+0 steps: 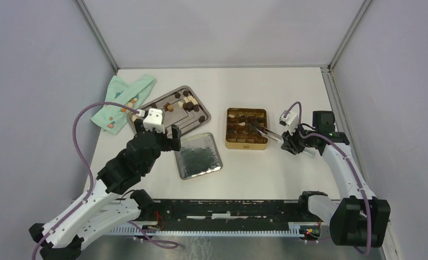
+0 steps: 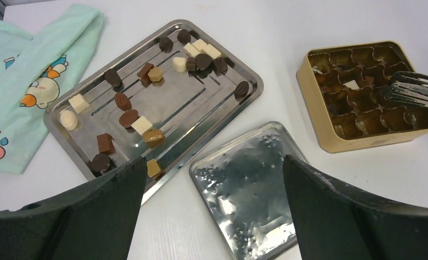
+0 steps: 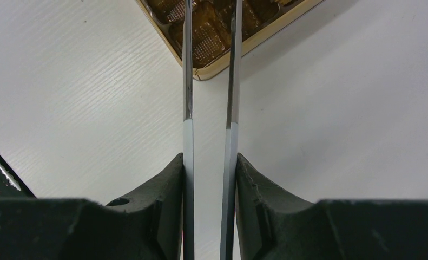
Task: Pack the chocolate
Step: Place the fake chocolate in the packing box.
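Observation:
Chocolate pieces, dark, light brown and cream, lie scattered on a steel tray. A few more sit in the cells of the open gold tin. My left gripper hangs wide open and empty above the table between the tray and a silver lid. Metal tongs are clamped in my right gripper. Their tips reach over the tin's right side, and I see nothing between them.
A mint-green printed cloth lies left of the tray at the back. The lid rests inner side up in front of the tray. Grey walls enclose the white table on three sides.

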Robot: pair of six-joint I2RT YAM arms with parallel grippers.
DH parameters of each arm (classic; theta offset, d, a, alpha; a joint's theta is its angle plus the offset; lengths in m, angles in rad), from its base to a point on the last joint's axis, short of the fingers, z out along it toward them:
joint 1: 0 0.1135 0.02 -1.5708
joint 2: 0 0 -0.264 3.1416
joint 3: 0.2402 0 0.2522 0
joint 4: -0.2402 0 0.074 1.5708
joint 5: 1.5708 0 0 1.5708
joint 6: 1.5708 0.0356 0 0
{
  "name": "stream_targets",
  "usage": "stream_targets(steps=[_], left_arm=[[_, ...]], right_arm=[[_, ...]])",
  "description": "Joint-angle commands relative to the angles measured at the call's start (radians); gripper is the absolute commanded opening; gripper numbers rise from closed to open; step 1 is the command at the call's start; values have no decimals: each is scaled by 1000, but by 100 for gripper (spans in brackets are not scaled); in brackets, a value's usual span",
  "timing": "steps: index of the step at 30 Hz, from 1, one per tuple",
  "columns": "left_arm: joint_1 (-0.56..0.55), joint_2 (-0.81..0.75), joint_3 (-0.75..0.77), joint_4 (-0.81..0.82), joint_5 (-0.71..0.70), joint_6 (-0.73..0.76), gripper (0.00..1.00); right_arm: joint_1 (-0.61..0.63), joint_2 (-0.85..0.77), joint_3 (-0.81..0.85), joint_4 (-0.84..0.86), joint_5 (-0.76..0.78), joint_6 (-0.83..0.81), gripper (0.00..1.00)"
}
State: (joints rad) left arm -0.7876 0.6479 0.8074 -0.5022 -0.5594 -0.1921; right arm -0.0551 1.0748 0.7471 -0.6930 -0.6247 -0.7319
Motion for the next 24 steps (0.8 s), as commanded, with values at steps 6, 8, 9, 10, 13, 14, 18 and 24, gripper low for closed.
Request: stream_targets(steps=[6,8,9,10,13,14,18,24], left_arm=[[1,-79,-15,35,-53,46,100],[4,-73,-13,32,-49,46,100],[6,-74,-13,32,-46,45,100],[8,-71,-13,33,-44,46,100],[11,-70,-13,33,-39,46,100],[11,-71,-13,32,-38,47,100],[17,-70,-12,33,-34,48,100],[34,-53,-11,31,-32,46,100]], right_arm=[[-5,-16,-6,45,-38,20,42],[-5,-23,-6,45,-37,19,42],[-5,-28,-6,44,-38,17,42],[-5,-32,-4,42,-41,14,41],[-5,-35,20,16,-68,-14,40],[-5,-33,33,6,-79,-22,40],[-3,-13,83,-24,-124,-52,39],[120,80,236,-18,-160,-44,38]])
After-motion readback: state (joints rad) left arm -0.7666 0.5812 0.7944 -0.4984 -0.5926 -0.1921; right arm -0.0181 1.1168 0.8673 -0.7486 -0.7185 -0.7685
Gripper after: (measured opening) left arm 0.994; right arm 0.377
